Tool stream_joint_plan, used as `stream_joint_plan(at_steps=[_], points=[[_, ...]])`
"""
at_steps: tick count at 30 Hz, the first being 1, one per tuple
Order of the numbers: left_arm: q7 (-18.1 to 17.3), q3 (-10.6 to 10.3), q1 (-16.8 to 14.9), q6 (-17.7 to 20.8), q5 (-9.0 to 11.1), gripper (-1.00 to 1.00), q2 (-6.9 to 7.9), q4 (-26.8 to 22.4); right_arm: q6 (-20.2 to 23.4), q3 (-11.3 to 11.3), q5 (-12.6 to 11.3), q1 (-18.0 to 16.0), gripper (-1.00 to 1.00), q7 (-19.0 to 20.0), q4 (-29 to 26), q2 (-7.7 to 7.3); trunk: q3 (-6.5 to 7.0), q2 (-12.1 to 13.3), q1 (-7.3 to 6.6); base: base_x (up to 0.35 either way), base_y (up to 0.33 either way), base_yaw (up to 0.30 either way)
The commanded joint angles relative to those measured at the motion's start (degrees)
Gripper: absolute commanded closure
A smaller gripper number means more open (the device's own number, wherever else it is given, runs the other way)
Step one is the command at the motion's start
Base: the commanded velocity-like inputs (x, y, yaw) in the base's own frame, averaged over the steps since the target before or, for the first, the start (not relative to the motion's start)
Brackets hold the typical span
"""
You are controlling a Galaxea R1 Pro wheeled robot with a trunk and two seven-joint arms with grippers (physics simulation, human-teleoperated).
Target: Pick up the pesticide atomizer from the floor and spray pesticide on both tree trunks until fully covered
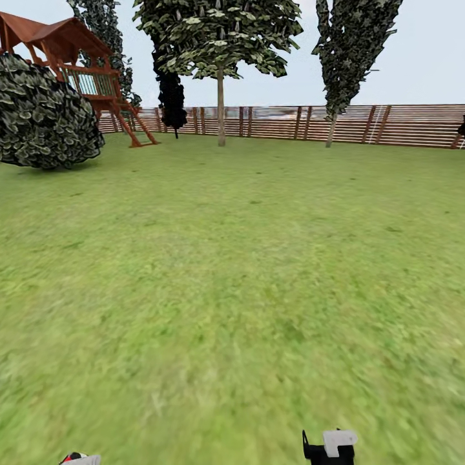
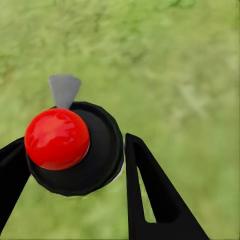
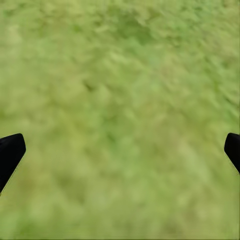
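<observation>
Head view gives me a wide stretch of lawn running out to a brown slatted fence. Near the fence I see 1 tree with a thin straight trunk and a spread of leaves, 2 dark column-shaped trees to either side of it, a big round bush at the left and a wooden play tower behind that bush. At the bottom edge my right gripper pokes into the picture, and a small red and grey bit of the sprayer shows at the lower left corner.

On my left wrist camera, the sprayer sits between the 2 black fingers of my left gripper, seen from above: a black round top, a shiny red ball cap and a grey nozzle pointing away. The fingers are closed against its sides, so I am holding it over the grass.

On my right wrist camera, the right gripper is spread wide, its 2 black fingertips at opposite edges with nothing between them but blurry grass.
</observation>
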Motion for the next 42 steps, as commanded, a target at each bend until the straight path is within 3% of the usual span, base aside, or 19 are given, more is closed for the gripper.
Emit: stream_joint_plan(at_steps=[1, 42], points=[[-0.1, 0.3, 0.0, -0.2, 0.0, 1.0, -0.01, 0.0, 0.0, 0.4, 0.2, 0.0, -1.0, -0.6, 0.0, 0.01, -0.05, 0.0, 0.03, 0.34, 0.0, 0.0], [-0.1, 0.3, 0.0, -0.1, 0.0, 1.0, -0.01, 0.0, 0.0, 0.4, 0.2, 0.0, -1.0, -0.6, 0.0, 0.01, -0.05, 0.0, 0.03, 0.34, 0.0, 0.0]])
